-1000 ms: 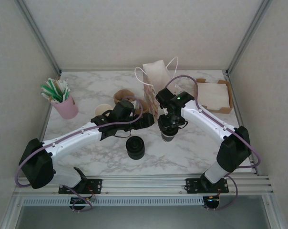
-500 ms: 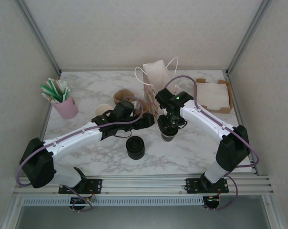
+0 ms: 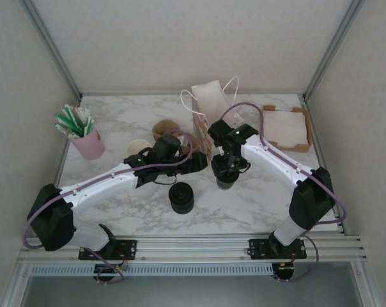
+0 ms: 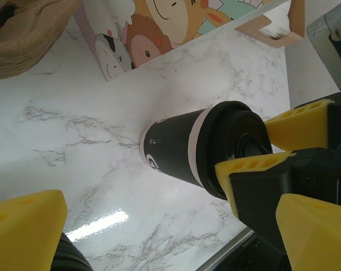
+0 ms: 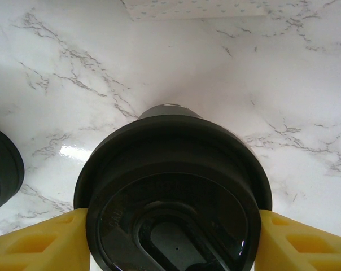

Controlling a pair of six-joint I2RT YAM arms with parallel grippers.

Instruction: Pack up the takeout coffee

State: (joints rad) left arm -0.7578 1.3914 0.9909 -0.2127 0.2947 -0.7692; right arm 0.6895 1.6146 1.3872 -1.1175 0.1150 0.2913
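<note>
Right jaws gripped the upright takeout coffee (image 4: 173, 148) by its black lid (image 5: 171, 192), left jaws stood wide open and empty nearby, paper bag (image 3: 212, 103) stood behind on marble desk (image 3: 126, 121).

takeout coffee (image 4: 173, 151) showing black lid, dark body, white band, table (image 3: 260, 195) showing grey-veined white marble, pink cup (image 3: 89, 146) standing at ten o'clock

The round black plastic lid (image 5: 176, 169) bears embossed "CAU", lower left; the dark paper coffee cup (image 4: 173, 149) shows a partial white "G".
</note>
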